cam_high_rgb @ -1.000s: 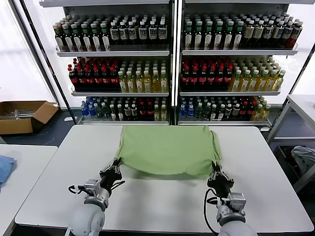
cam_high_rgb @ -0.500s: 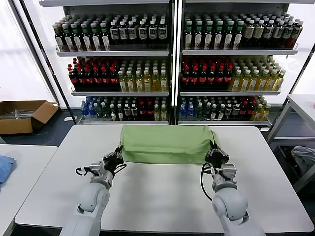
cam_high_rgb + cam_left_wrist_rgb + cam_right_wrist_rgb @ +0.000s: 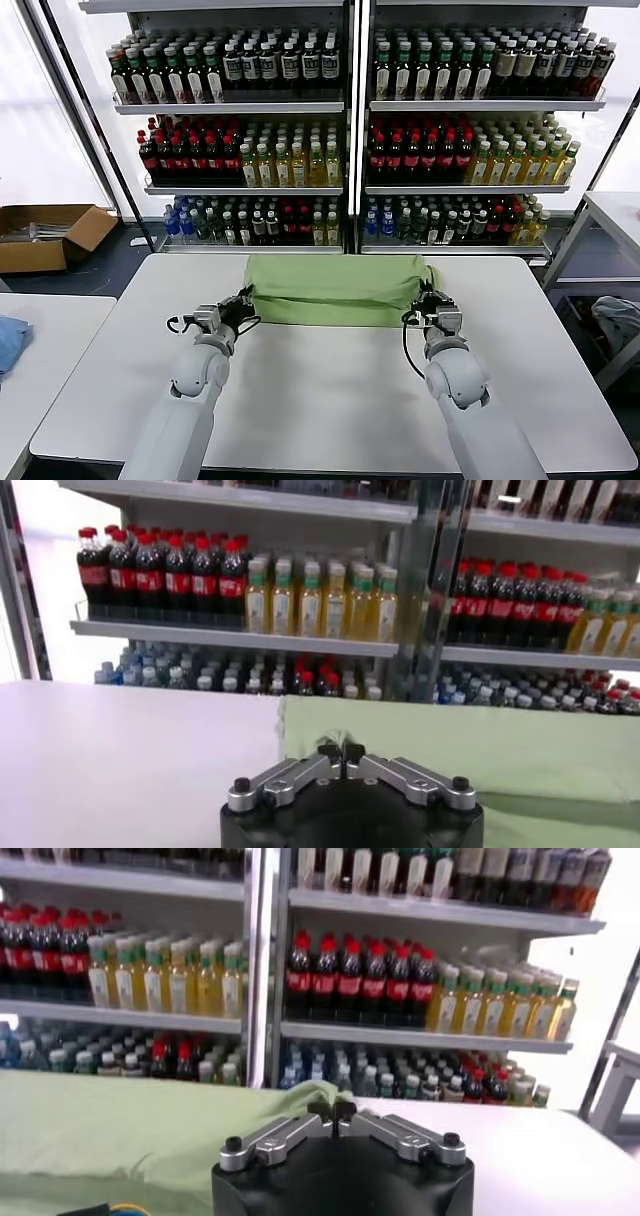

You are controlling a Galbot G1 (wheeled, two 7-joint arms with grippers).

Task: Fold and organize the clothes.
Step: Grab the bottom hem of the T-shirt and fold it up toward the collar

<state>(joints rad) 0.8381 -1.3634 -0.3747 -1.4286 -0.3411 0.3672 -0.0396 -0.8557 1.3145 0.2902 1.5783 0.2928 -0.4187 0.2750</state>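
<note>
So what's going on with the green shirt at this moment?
Both grippers, left and right, at the folded green shirt's near corners. Shirt lies flat on the white table. Nothing in the way.

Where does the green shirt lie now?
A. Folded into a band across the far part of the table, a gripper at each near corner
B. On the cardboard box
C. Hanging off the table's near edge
A: the green shirt lies as a folded band on the white table, with the left gripper and right gripper at its near corners.

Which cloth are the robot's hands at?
The green shirt, folded on the middle table. The blue cloth lies far off on the left table.
</note>
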